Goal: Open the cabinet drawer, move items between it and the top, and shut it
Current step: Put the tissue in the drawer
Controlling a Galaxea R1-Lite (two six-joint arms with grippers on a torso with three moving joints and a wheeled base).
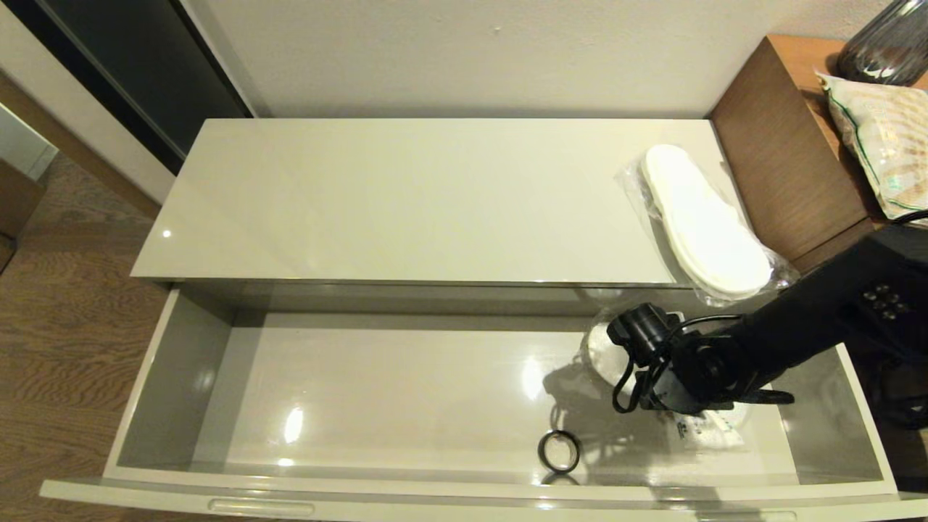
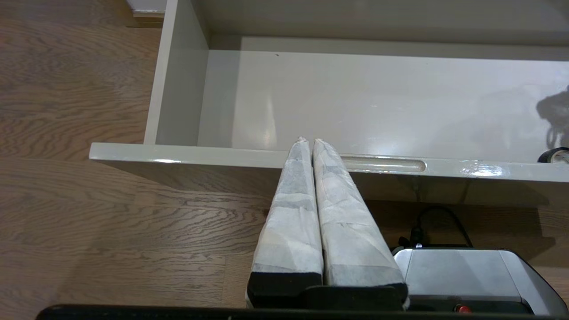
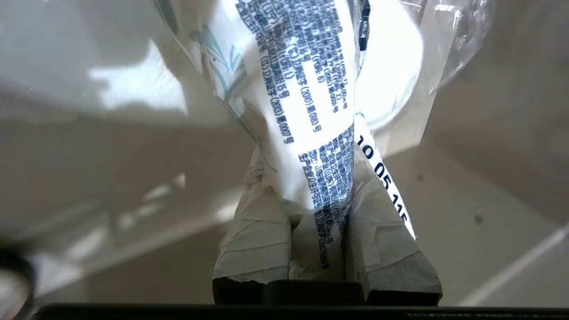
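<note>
Head view: wide glossy cream-beige cabinet drawer [image 1: 181, 377] pulled fully out below the long glossy cream-white cabinet top [image 1: 406, 203].
Right gripper [image 3: 306, 195]: down inside the drawer's right part, taped fingers [image 3: 258, 235] pinched on the soft white plastic packet with dark blue print [image 3: 302, 98].
Packet: in the right end of the drawer, mostly hidden under the black right arm [image 1: 783, 333] from the head camera; crumpled between the fingers in the right wrist view; cannot tell whether lifted off the drawer floor.
Slippers: flat white slippers in clear plastic wrap [image 1: 703, 221] lying on the right end of the top, one end reaching past the front edge.
Small black ring [image 1: 559, 450]: on the drawer floor near the front wall, left of the packet.
Left gripper [image 2: 308, 141]: outside the drawer, above the wooden floor [image 2: 89, 213], white-wrapped fingers pressed together on nothing, tips by the recessed slot handle [image 2: 382, 164].
Right side: green-striped beige bag [image 1: 881, 145] on the taller brown wooden furniture [image 1: 783, 167].
</note>
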